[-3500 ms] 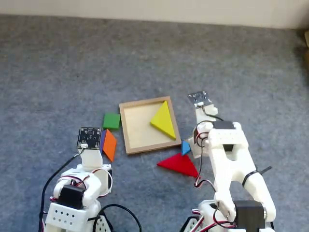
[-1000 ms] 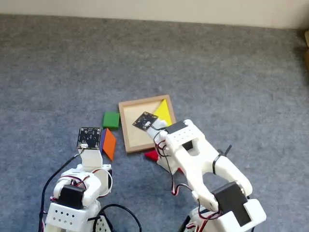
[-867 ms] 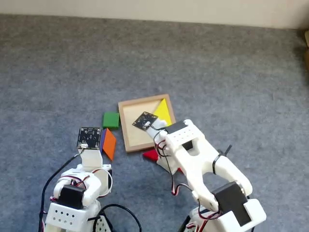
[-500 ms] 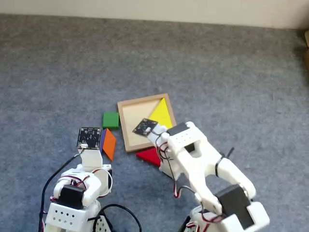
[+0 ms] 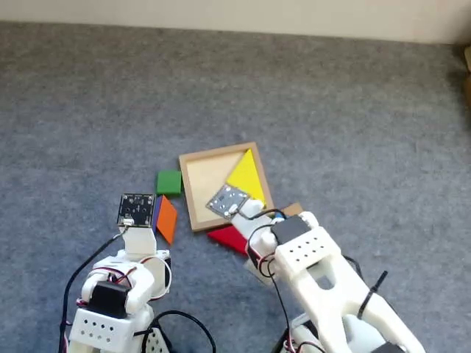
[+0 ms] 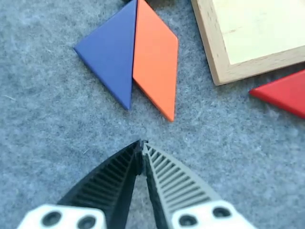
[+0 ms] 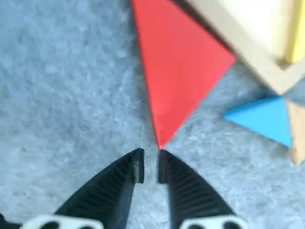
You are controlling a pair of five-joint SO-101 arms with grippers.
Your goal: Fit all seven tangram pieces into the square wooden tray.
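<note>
The square wooden tray (image 5: 193,193) lies mid-table with a yellow triangle (image 5: 246,176) inside it. A red triangle (image 5: 227,237) lies on the carpet just off the tray's near edge (image 7: 248,52). My right gripper (image 7: 149,167) hovers low with its fingers slightly open. The red triangle's (image 7: 178,67) pointed tip sits just ahead of them, not between them. A light blue triangle (image 7: 262,119) and a tan piece (image 7: 298,140) lie beside that. My left gripper (image 6: 143,143) is shut and empty, short of the dark blue triangle (image 6: 112,52) and orange parallelogram (image 6: 155,62).
A green square (image 5: 169,182) lies left of the tray. The tan piece (image 5: 293,210) shows by the right arm's body. The table is covered in grey carpet, bare at the far side and the right. A pale wall edge runs along the back.
The right arm swung from beside the tray's right side across its near edge, then drew back. The red triangle slid left along the tray's front. The left arm stayed still.
</note>
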